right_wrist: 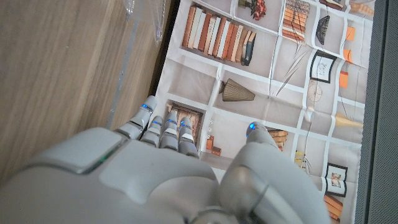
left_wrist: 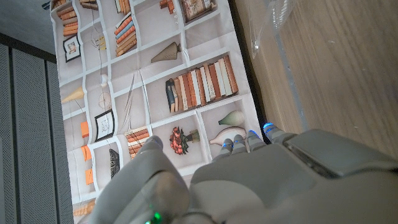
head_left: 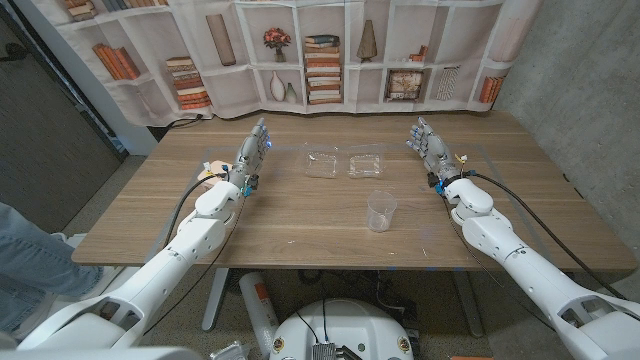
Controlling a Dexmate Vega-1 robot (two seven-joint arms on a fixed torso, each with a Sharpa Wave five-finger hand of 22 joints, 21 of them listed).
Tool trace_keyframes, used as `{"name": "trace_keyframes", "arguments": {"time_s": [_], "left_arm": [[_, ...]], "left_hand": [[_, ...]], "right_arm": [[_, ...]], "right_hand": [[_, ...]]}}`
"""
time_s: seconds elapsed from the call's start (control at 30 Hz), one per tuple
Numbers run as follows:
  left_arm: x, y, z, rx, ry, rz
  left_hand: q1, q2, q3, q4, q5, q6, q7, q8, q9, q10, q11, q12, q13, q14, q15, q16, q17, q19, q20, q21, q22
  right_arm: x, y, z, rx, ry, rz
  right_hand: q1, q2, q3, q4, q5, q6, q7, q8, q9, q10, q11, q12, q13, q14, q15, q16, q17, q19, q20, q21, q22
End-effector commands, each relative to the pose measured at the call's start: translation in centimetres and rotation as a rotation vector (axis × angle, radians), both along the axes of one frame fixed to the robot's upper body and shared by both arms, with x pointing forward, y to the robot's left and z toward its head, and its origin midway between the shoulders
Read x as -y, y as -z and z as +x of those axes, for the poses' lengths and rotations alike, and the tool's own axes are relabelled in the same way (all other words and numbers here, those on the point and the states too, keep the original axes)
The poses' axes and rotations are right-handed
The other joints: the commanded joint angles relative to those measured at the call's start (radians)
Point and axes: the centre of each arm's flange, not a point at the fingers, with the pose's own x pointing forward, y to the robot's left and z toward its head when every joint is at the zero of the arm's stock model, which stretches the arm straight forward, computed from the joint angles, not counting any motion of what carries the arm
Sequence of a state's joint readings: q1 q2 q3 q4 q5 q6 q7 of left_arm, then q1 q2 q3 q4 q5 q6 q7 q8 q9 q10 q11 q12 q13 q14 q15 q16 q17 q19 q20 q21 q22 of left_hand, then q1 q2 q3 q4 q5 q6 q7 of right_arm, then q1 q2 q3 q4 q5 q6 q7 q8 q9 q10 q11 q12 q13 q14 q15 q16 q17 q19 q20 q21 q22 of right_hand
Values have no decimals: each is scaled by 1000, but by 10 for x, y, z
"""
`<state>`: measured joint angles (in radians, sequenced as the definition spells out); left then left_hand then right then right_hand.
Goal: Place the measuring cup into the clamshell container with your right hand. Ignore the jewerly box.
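A clear plastic measuring cup (head_left: 381, 211) stands upright on the wooden table, near the middle. Behind it lies an open, clear clamshell container (head_left: 346, 162) with its two halves side by side. My right hand (head_left: 429, 147) is raised at the right of the container, fingers apart and holding nothing; its back also shows in the right wrist view (right_wrist: 149, 174). My left hand (head_left: 253, 153) stands on the left of the container, fingers up and empty, seen from behind in the left wrist view (left_wrist: 249, 180).
A small pale jewelry box (head_left: 212, 170) sits just left of my left wrist. A bookshelf-printed curtain (head_left: 330, 50) hangs behind the table's far edge. A person's leg (head_left: 25, 255) shows at the picture's left edge.
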<state>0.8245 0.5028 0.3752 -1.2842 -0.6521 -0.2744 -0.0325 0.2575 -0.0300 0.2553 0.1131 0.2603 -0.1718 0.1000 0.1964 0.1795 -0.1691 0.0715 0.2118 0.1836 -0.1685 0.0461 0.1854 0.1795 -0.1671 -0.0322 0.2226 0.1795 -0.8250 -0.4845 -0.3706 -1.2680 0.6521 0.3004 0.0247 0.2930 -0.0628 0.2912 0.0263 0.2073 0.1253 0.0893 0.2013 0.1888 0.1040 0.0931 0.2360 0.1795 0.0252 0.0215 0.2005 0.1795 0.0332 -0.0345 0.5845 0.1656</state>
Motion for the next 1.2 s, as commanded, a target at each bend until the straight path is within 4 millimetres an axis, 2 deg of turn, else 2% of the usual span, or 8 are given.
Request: {"name": "trace_keyframes", "arguments": {"time_s": [0.03, 0.83, 1.2], "left_arm": [[1, -2, 6, -11, 8, -7], [2, -1, 4, -14, 11, 6], [5, -5, 2, -16, 8, 25]], "left_hand": [[12, 3, 5, -2, 3, -72, 2, 5, 5, -81, 5, 7, 2, -186, 1, 7, 2, -221, -46, 5, 5], [19, 11, 7, -6, 4, -72, 3, 4, 6, -79, 6, 5, 2, -185, 5, 6, 2, -224, -44, 1, 6], [23, 15, 8, -8, 3, -72, 1, 3, 6, -78, 5, 4, 2, -186, 4, 5, 2, -225, -44, -1, 6]], "right_arm": [[-3, 1, 2, 2, 8, 28], [-7, -6, -6, 22, 9, 10], [5, 1, -17, 33, 16, 23]], "right_hand": [[7, -2, 5, -1, 4, 12, 0, 3, 4, 12, -4, 3, 5, 3, 11, 6, 4, 13, -35, 5, 3], [17, 3, 3, -12, 2, 15, -6, 2, 3, 27, -5, 4, 6, 15, 9, 5, 3, 20, -31, -10, 4], [21, 5, 2, -16, 1, 17, -6, 2, 3, 36, -4, 5, 6, 22, 10, 5, 3, 26, -28, -15, 4]]}}
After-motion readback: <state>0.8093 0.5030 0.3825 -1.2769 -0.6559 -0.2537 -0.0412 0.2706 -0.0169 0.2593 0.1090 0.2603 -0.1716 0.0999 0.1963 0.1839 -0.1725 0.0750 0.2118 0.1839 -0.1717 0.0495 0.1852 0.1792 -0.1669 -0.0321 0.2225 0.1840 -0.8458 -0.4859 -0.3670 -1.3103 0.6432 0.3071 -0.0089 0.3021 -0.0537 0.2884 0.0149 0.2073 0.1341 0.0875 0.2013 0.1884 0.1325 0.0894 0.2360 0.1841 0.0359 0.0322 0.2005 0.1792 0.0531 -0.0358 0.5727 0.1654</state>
